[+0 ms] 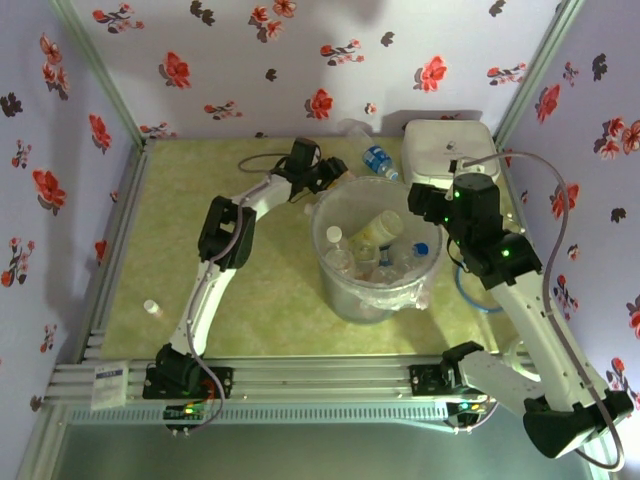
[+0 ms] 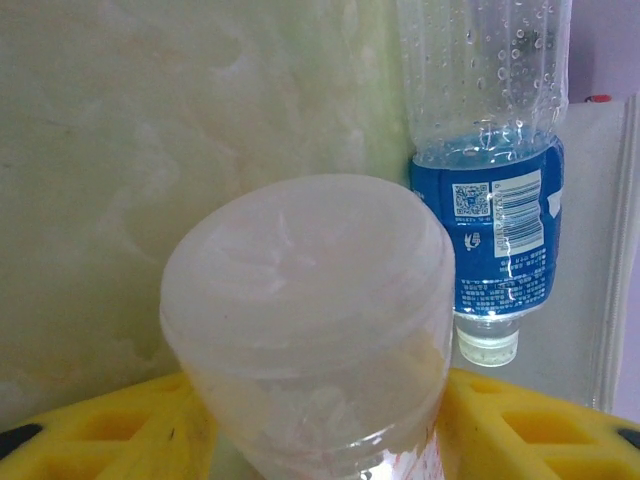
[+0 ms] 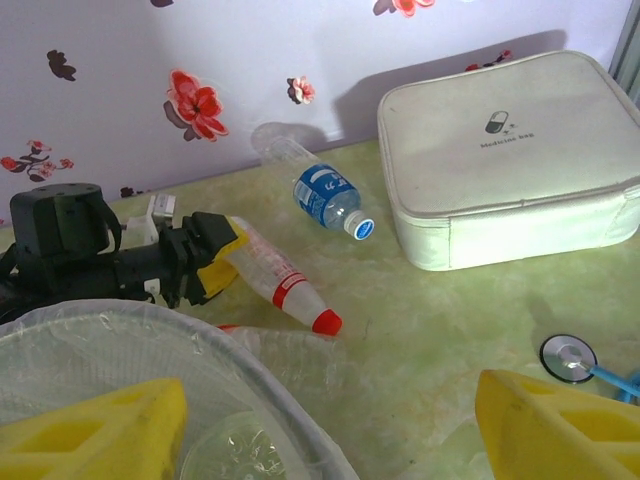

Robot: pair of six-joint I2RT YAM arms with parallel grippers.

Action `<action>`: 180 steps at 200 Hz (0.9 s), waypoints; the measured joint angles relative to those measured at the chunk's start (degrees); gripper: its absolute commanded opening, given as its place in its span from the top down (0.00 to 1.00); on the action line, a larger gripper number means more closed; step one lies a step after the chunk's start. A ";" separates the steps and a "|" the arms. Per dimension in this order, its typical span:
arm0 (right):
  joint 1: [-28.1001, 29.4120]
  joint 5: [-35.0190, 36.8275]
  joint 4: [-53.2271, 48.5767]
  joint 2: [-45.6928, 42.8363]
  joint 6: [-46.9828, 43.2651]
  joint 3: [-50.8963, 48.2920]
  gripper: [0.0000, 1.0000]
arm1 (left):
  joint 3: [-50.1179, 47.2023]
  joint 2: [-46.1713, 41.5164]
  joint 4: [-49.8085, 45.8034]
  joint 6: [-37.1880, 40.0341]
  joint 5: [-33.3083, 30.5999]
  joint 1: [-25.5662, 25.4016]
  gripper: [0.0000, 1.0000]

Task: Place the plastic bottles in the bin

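Plastic bottles [image 1: 375, 240] are lying in the bin [image 1: 340, 295] near the middle of the surface [image 1: 260, 300]. Our left jaws are gripping a red-capped bottle [image 3: 275, 275] beside its far rim, and our right jaws are gaping over it.

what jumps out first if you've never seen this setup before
The big grey bin in the middle of the table draws the eye first, with a heap of clear bottles inside it. By its far left rim the left gripper is shut on a red-capped bottle. A blue-labelled bottle lies by the flowered wall, next to a white case.
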 measured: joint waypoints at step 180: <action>-0.28 -1.20 2.03 3.28 0.15 0.11 0.22 | -43.36 -35.17 19.65 5.57 -0.26 19.39 0.44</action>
